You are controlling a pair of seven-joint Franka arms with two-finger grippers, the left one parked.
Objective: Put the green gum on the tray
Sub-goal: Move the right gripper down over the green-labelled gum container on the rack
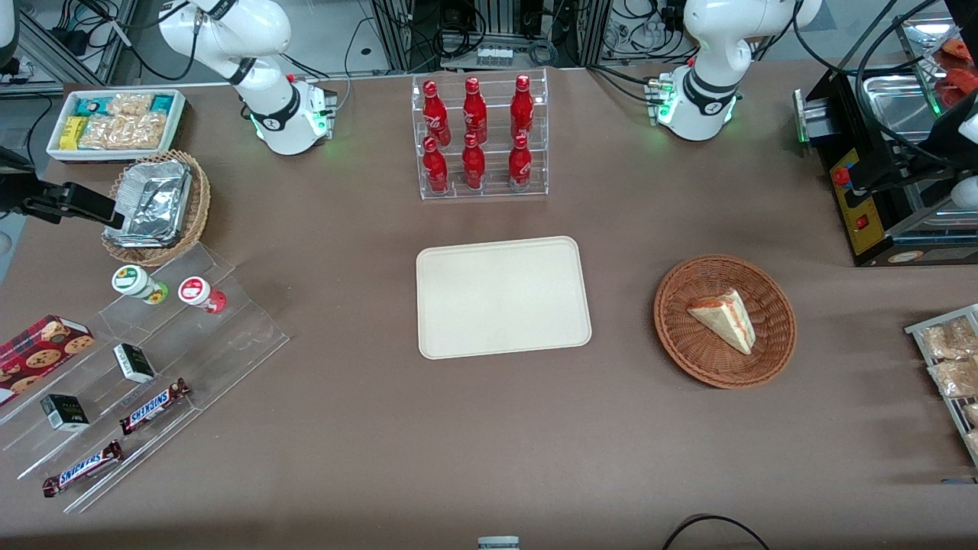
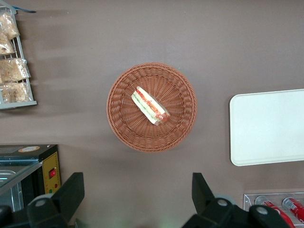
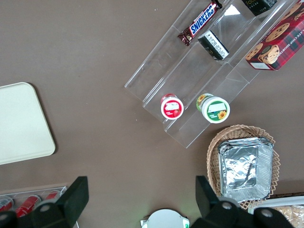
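Tool [image 3: 137,199] spread wide, empty (high above green gum [image 3: 214,108]), touching nothing.

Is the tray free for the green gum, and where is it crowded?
The tray is bare. The green gum stands beside the red gum on the clear stepped stand, next to the foil basket. The gripper hangs open above that crowded end.
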